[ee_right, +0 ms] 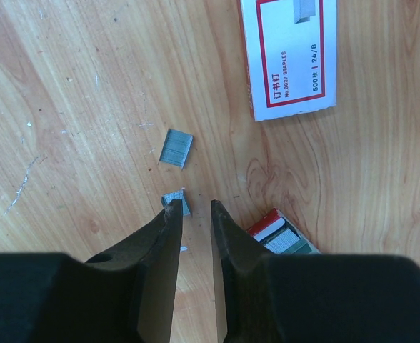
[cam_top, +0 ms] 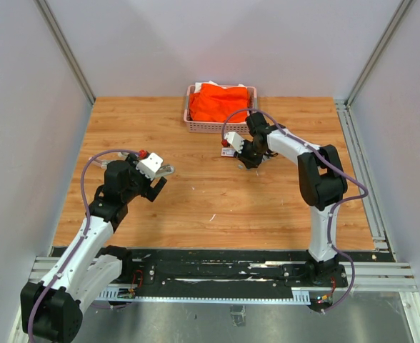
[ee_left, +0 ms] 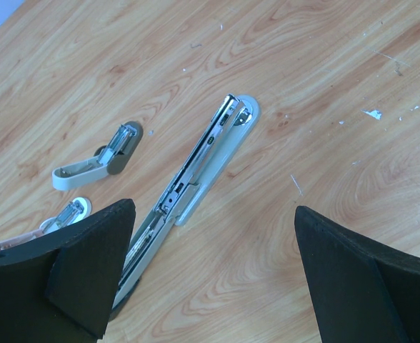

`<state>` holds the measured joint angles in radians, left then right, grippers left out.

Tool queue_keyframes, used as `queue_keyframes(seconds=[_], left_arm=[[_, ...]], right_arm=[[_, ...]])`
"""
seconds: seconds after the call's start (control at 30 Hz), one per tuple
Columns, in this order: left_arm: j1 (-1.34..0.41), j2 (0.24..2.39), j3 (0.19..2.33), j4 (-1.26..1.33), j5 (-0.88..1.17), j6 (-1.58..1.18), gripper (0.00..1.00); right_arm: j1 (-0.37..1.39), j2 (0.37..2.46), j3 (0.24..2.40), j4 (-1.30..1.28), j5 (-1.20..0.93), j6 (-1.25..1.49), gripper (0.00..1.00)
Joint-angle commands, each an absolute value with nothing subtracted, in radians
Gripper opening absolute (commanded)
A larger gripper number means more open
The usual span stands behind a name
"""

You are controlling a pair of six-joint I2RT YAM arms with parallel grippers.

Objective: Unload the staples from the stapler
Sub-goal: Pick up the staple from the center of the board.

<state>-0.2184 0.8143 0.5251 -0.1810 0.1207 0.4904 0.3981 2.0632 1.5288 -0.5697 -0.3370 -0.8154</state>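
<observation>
Wooden desk (cam_top: 217, 207) between grey walls, and at the far edge sits a pink basket (cam_top: 193, 126) with an orange cloth (cam_top: 221, 101) in it. Over to the right gripper (ee_right: 194, 205), low over the far middle of the desk: its jaws stand a narrow gap apart, nothing between them. And there are the staples (ee_right: 176, 148): one grey strip lies loose on the wood just beyond the jaws, and a shorter strip (ee_right: 182, 197) sits right at one fingertip, partly hidden by it. A white box (ee_right: 288, 57) with a red label lies farther off, and an opened box (ee_right: 281, 239) of staple strips is just beside the other finger. On the left, the left gripper (ee_left: 213, 211) hovers, jaws spread wide and empty, above the stapler (ee_left: 206, 153), which lies opened out flat. Two small staplers (ee_left: 99, 157) lie near it.
</observation>
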Motion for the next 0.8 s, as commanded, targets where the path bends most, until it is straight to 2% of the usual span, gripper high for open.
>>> queue_keyframes(seconds=[0.0, 0.3, 0.63, 0.77], left_arm=[[-0.219, 0.804, 0.518, -0.160, 0.123, 0.497, 0.98], [-0.219, 0.804, 0.517, -0.160, 0.121, 0.496, 0.98], [-0.219, 0.801, 0.519, -0.161, 0.121, 0.495, 0.98], [-0.219, 0.801, 0.519, -0.161, 0.120, 0.495, 0.98]], right_arm=[[0.407, 2.076, 1.539, -0.586, -0.334, -0.811, 0.24], [0.407, 2.081, 1.536, -0.587, -0.334, -0.811, 0.20], [0.407, 2.097, 1.548, -0.612, -0.349, -0.804, 0.01], [0.403, 2.090, 1.550, -0.613, -0.362, -0.774, 0.01]])
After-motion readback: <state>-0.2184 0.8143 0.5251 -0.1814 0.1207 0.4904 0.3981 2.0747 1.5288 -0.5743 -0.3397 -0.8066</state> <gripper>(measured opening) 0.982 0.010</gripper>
